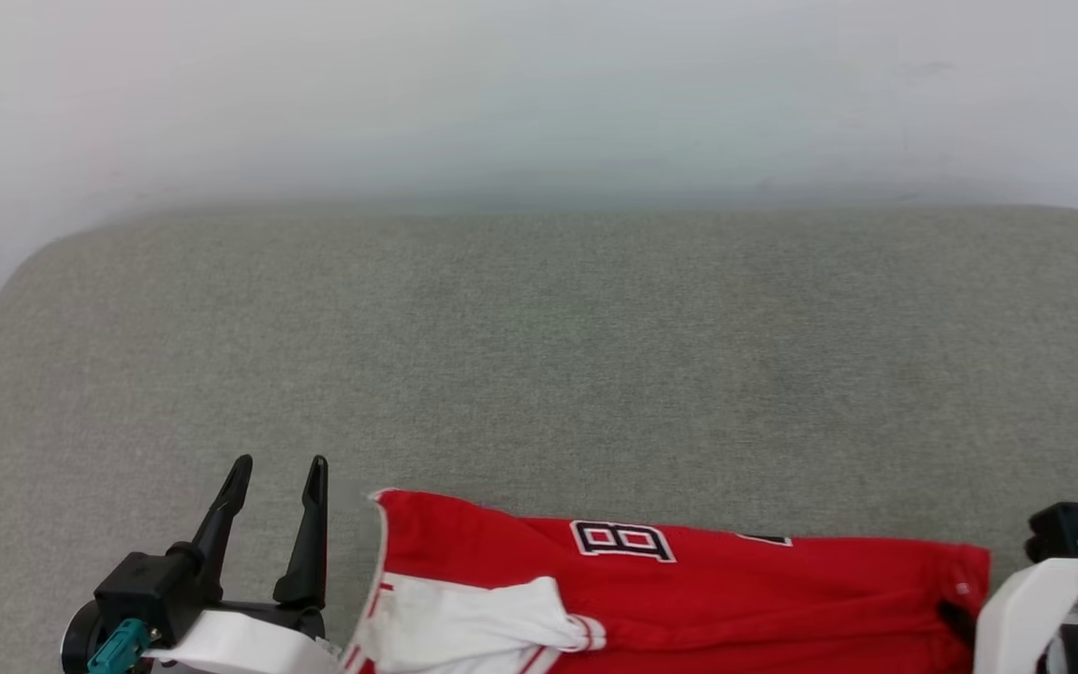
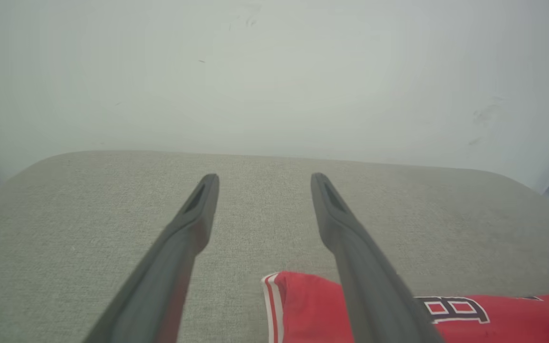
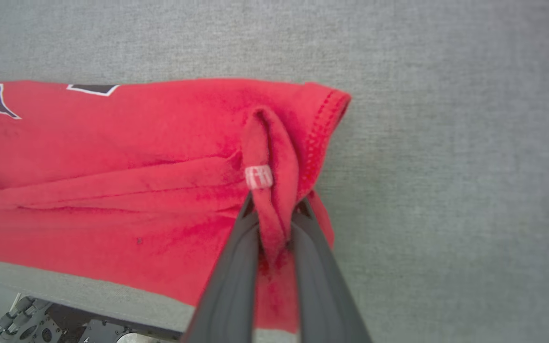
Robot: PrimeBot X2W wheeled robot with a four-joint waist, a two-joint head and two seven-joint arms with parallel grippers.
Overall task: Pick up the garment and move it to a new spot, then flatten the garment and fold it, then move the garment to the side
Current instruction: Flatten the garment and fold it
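The garment [image 1: 735, 590], a red jersey with black white-outlined letters [image 1: 621, 540], lies folded in a long band along the near edge of the grey surface. One white sleeve [image 1: 483, 622] rests on its left end. My left gripper [image 1: 279, 463] stands open just left of the striped collar end, above the cloth-covered surface, with nothing between its fingers [image 2: 198, 214]. At the garment's right end, my right gripper [image 3: 277, 209] is shut on a pinched ridge of red fabric [image 3: 269, 157] beside the stitched hem [image 3: 322, 119]. A small white tag sits on that ridge.
The grey padded surface [image 1: 539, 356] stretches wide beyond the garment to a pale wall [image 1: 539, 94]. Its near edge runs just under the garment, with parts of the robot's base [image 3: 41, 328] below it. The surface's corners are rounded at far left and far right.
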